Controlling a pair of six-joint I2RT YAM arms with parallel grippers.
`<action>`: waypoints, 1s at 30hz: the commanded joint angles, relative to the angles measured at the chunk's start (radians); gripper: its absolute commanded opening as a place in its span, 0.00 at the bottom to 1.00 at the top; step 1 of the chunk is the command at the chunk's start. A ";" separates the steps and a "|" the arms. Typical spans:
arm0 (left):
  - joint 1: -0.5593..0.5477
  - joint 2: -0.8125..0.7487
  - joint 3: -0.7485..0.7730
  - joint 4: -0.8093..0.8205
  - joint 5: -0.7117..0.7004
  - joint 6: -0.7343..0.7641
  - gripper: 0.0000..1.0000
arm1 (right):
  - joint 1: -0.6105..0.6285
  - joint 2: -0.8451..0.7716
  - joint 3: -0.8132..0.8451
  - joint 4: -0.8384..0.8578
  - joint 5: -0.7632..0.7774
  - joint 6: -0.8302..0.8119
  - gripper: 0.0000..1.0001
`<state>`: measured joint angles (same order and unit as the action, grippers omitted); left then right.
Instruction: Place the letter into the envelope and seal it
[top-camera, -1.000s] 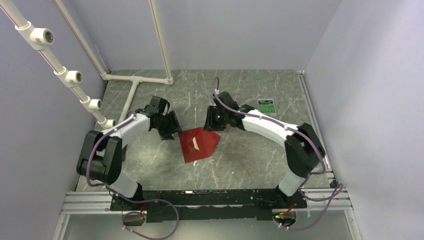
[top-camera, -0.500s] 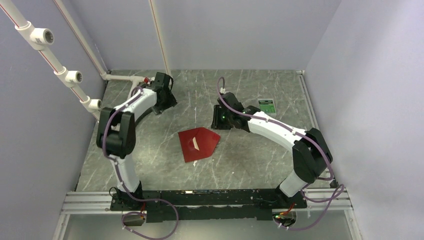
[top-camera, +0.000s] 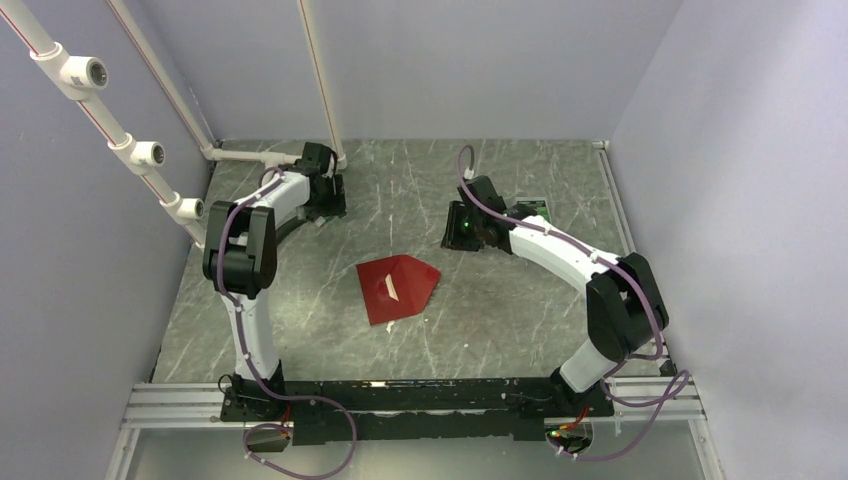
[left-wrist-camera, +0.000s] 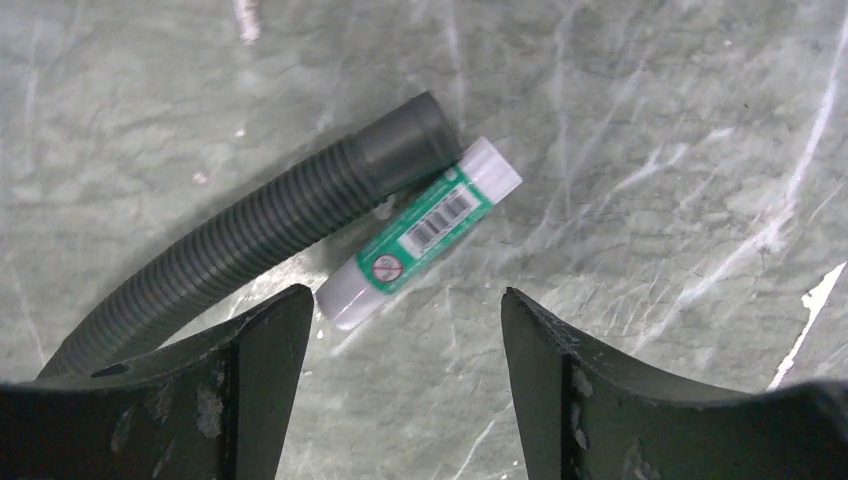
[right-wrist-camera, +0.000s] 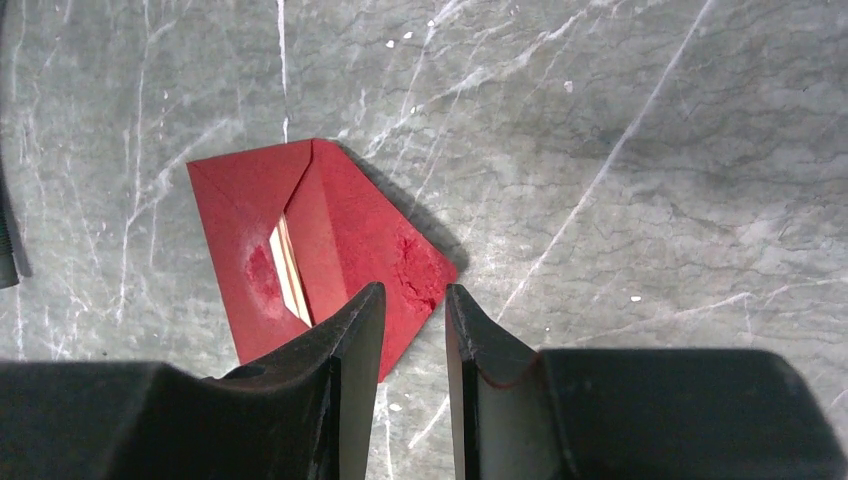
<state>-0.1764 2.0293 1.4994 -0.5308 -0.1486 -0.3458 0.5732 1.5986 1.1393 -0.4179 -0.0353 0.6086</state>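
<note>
While the envelope (top-camera: 398, 288) lies flat near the middle of the marbled grey table (top-camera: 480, 320), neither of my grippers has hold of anything. From my right wrist camera, the dark red paper shows one pointed end, and a thin pale strip of the letter (right-wrist-camera: 290, 270) shows through a slit between its folds, so the letter sits inside. I cannot tell whether the flap is stuck down. Two scuffed, lighter patches mark the red surface on either side of that slit. My right gripper (right-wrist-camera: 412, 310) hangs in the air with its fingers drawn close together and only a narrow gap between the tips, which is empty. From above, it is apart from the envelope, toward the far right. A small white-and-green box (top-camera: 535, 210) lies on the table just beyond that arm. My left gripper (left-wrist-camera: 405, 340) is well away at the far left corner, close to the white pipes (top-camera: 270, 157), with its jaws spread wide. Between and just past its fingertips, a white glue stick (left-wrist-camera: 420, 232) with a green barcoded label lies on the table. It lies tilted, right against the end of a dark corrugated hose (left-wrist-camera: 250, 240). I am not touching either one.
</note>
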 joint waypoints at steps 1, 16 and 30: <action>0.001 0.053 0.049 0.011 0.093 0.150 0.74 | -0.008 0.011 0.007 0.026 -0.029 -0.013 0.32; 0.003 0.112 0.094 0.015 0.151 0.165 0.60 | -0.016 0.010 -0.014 0.022 -0.055 0.005 0.31; -0.032 0.017 0.077 -0.022 0.387 0.113 0.02 | -0.015 -0.081 -0.076 0.088 -0.123 0.017 0.32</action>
<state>-0.1875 2.1403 1.6089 -0.5224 0.0914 -0.1665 0.5625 1.6012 1.0809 -0.4164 -0.0978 0.6209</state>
